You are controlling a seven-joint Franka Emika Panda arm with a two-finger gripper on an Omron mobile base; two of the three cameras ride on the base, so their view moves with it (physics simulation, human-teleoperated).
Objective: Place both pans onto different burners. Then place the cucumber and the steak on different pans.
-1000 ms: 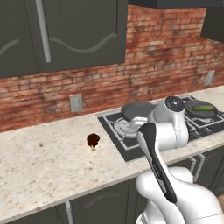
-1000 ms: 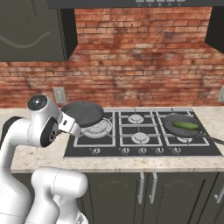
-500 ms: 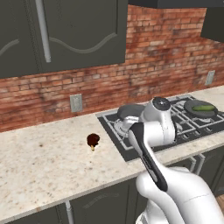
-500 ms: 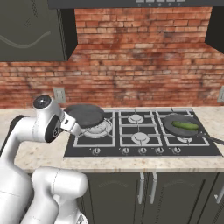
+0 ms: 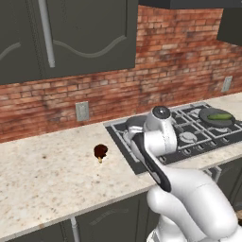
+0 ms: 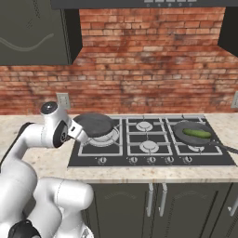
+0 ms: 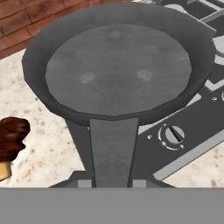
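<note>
White arm bent low, jaws clenched on the empty pan's handle.

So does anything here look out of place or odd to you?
One thing: the steak lies bare on the stone counter, left of the cooktop, not in a pan. The cucumber sits neatly in the right pan. The pincer is shut on the handle of the empty left pan. Nothing looks spilled or damaged.

Steak cut by left edge; pan handle end hidden below.
</note>
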